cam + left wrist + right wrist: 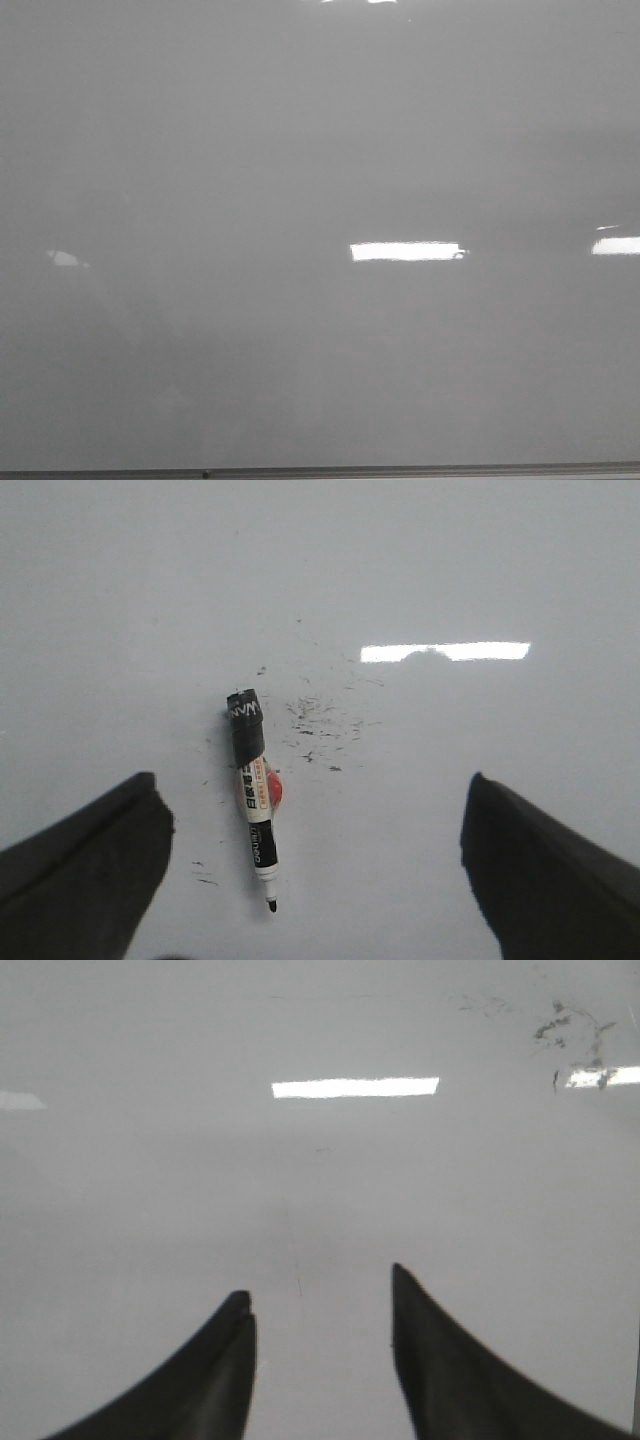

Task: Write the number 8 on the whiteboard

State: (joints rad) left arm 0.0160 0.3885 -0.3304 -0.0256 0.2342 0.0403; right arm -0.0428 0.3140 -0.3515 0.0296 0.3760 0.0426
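Marker (254,802) label print, too blurred to read.

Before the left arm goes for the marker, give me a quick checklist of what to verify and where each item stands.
1. Left tool open: ok, fingers spread wide.
2. Marker between the fingers: ok, lying flat on the whiteboard, ungrasped.
3. Marker tip exposed: ok, cap sits on the back end.
4. Writing area blank: ok in the front view, no 8 yet; smudges beside the marker.
5. Right tool empty: ok, open, holding nothing.
6. Height above the board: cannot tell.
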